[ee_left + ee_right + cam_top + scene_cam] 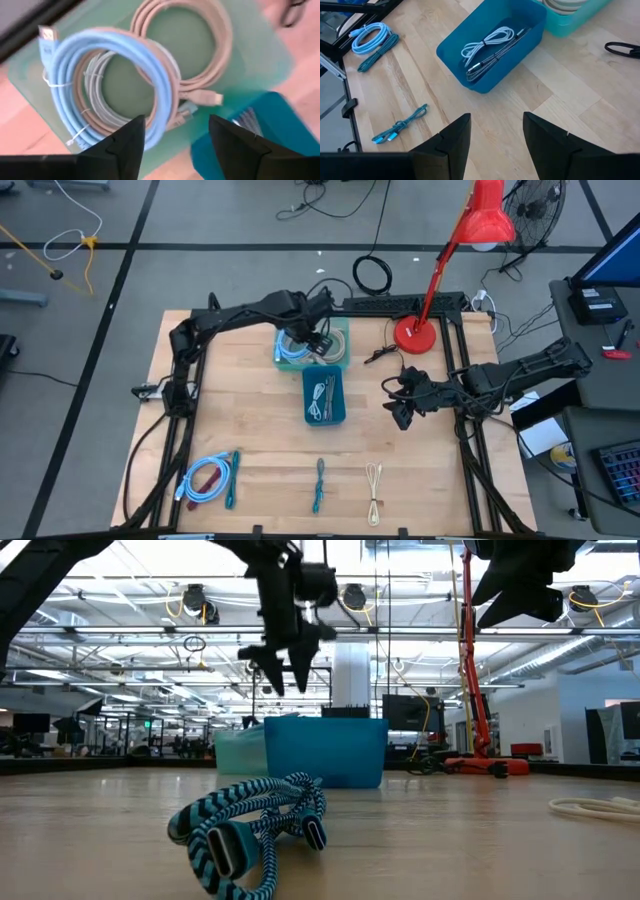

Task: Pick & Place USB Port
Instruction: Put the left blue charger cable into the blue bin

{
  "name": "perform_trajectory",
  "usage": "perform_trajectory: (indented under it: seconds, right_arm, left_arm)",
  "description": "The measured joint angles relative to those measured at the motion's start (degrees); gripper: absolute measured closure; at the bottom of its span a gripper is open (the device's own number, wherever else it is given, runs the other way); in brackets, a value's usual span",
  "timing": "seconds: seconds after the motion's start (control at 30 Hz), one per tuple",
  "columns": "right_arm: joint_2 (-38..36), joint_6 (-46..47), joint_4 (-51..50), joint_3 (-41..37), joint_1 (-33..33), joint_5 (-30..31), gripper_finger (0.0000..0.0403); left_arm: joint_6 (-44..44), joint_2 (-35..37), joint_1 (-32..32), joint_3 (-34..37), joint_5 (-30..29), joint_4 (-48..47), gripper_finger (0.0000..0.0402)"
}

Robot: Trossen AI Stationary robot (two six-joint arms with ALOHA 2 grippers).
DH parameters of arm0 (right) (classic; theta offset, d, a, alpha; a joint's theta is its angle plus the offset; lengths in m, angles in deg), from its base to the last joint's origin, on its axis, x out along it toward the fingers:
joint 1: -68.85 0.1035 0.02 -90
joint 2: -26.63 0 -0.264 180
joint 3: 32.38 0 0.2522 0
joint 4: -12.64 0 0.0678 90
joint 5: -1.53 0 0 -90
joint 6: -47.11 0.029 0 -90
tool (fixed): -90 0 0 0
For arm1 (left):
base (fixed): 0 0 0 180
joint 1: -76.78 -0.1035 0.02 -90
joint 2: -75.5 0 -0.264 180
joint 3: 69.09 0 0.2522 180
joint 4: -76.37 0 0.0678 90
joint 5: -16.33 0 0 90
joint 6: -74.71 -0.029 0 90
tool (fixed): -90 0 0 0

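Here the left gripper [312, 340], fingers spread and holding nothing, hangs over the pale teal bin [341, 330] of coiled cables [120, 75] at the far middle of the table [260, 450], the blue bin [324, 415] sits just near of it, and the right gripper [398, 415], also released, hovers right of that.

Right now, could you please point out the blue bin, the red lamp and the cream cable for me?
blue bin [337, 418]: high view, on its bottom right rim.
red lamp [412, 335]: high view, on its round base.
cream cable [374, 490]: high view, on the bundle's middle.
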Motion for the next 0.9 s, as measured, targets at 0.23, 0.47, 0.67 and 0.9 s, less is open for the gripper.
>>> perform_trajectory:
  seconds: [0.23,0.47,0.67,0.9]
  right_arm:
    - [0.0,-0.14,-0.02,0.0,0.0,-0.88,0.0232]
    - [0.0,-0.38,-0.07,0.0,0.01,-1.63,0.0232]
    - [0.0,-0.57,-0.2,0.0,0.02,-3.34,0.0232]
    - [0.02,-0.48,-0.03,0.0,0.02,-5.1,0.0232]
  left_arm:
    - [-7.18,0.02,3.95,-13.28,5.56,-9.11,0.0172]
    - [-6.77,0.13,15.93,-21.45,7.84,-19.2,0.0172]
    - [4.41,-0.22,29.3,-21.01,4.08,-20.22,0.0172]
    - [21.57,-0.46,41.1,-18.46,-3.5,-22.44,0.0172]
